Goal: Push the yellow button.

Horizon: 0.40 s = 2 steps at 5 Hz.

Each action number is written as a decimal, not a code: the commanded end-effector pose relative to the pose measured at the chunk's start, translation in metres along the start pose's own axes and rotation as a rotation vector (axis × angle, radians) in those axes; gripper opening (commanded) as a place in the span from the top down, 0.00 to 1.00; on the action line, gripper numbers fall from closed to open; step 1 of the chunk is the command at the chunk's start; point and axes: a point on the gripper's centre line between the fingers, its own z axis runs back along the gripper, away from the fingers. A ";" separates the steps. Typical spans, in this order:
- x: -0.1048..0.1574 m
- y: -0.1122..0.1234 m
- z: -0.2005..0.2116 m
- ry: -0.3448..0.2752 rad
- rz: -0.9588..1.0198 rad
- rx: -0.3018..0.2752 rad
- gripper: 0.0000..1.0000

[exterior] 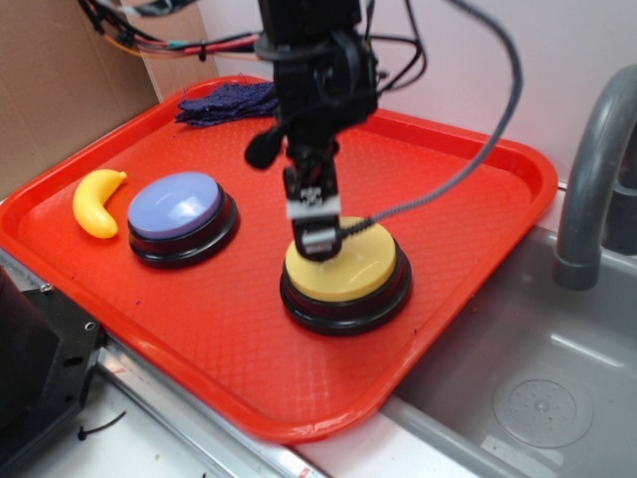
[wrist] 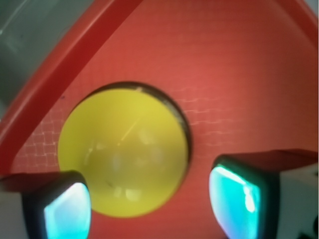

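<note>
The yellow button (exterior: 343, 271), a pale-yellow dome on a black round base, sits on the red tray (exterior: 468, 189) toward its front right. My gripper (exterior: 317, 237) hangs straight down over the button's left part, its tip at or just above the dome. In the wrist view the yellow button (wrist: 123, 154) fills the middle, close below. My gripper (wrist: 149, 204) is open with nothing between the fingers; the left fingertip (wrist: 67, 211) overlaps the dome's edge and the right fingertip (wrist: 234, 199) is over bare tray.
A lavender-blue button (exterior: 180, 214) and a small yellow toy banana (exterior: 98, 201) lie on the tray's left side. A dark blue cloth (exterior: 227, 102) lies at the tray's back. A metal sink (exterior: 537, 388) and grey faucet (exterior: 592, 169) are to the right.
</note>
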 end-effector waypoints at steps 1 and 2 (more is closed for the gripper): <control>0.007 -0.012 0.036 -0.142 0.000 0.052 0.00; 0.005 -0.013 0.044 -0.160 0.009 0.055 0.00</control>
